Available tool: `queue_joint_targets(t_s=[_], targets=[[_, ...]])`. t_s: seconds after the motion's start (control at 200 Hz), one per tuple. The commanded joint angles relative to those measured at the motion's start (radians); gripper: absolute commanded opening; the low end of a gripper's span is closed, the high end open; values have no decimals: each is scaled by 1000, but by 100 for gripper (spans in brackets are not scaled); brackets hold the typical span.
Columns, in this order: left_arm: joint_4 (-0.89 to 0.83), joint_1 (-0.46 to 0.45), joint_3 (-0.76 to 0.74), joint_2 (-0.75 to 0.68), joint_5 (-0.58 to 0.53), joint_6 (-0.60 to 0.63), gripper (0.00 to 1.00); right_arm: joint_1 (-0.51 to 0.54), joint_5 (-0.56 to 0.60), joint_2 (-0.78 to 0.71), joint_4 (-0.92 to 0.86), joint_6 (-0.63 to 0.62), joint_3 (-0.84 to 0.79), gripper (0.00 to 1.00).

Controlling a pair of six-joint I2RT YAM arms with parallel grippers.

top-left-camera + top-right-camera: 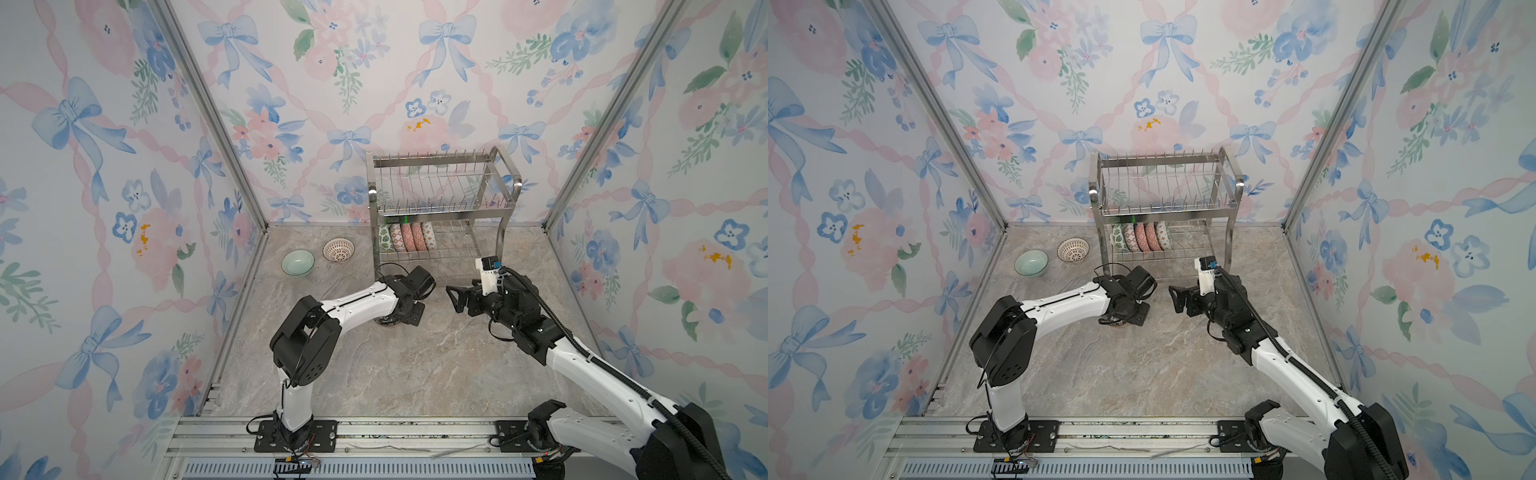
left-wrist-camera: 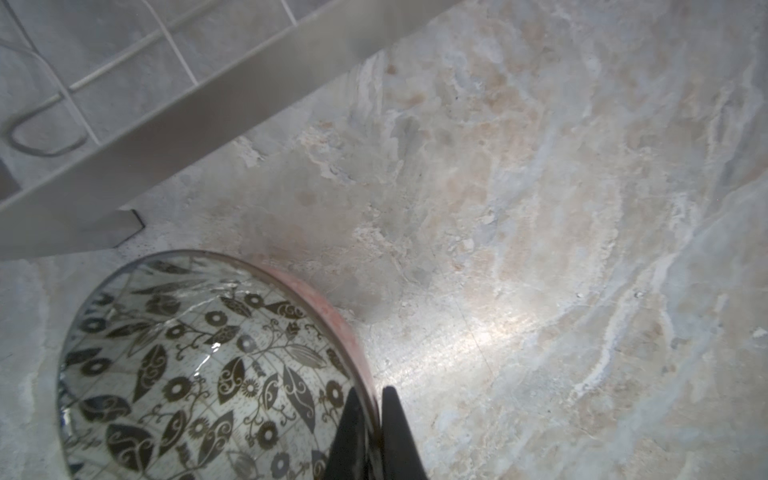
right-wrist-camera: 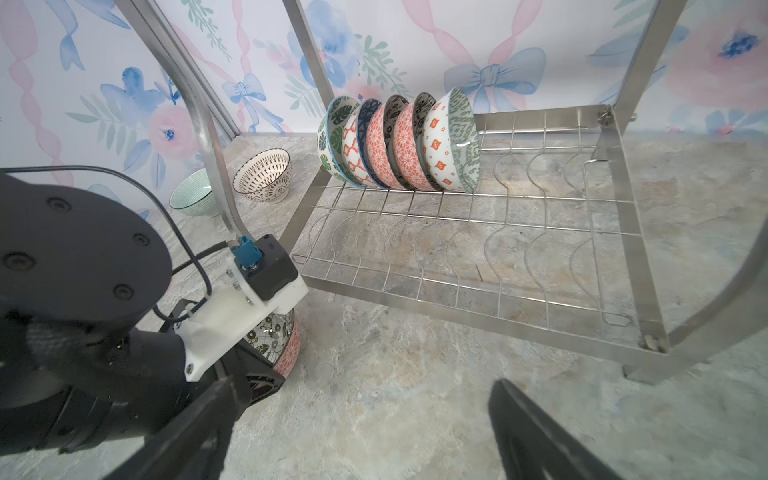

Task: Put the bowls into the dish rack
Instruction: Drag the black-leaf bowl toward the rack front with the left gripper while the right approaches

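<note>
My left gripper [image 2: 374,401] is shut on the rim of a dark floral bowl [image 2: 208,374] with a red outside, one finger inside and one outside. The bowl [image 1: 388,323] [image 1: 1115,323] sits low at the table, in front of the dish rack [image 1: 440,199] [image 1: 1167,195], mostly hidden under the wrist. Several patterned bowls [image 3: 399,145] [image 1: 409,237] stand on edge at the left end of the rack's lower tier. My right gripper [image 3: 361,384] [image 1: 455,297] is open and holds nothing. It stands just right of the left one.
A pale green bowl [image 1: 297,262] [image 3: 193,195] and a brown-and-white patterned bowl [image 1: 338,249] [image 3: 264,174] stand upright on the table left of the rack. The rack's front bar [image 3: 478,316] and curved legs stand close behind both grippers. Patterned walls enclose the table.
</note>
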Motion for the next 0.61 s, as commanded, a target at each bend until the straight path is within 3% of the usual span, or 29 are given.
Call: queue_joint_targets(t_s=[0.0, 0.33, 0.49, 0.6], targets=[[-2, -14, 11, 37, 46, -32, 13, -13, 1, -12, -35, 12, -10, 97], [-2, -14, 23, 37, 50, -28, 26, -13, -1, -30, -57, 8, -13, 97], [-4, -11, 30, 5, 39, -28, 40, -14, 7, -56, -69, 5, -18, 97], [-5, 1, 33, -26, 42, -23, 43, -13, 17, -64, -81, -2, -14, 96]])
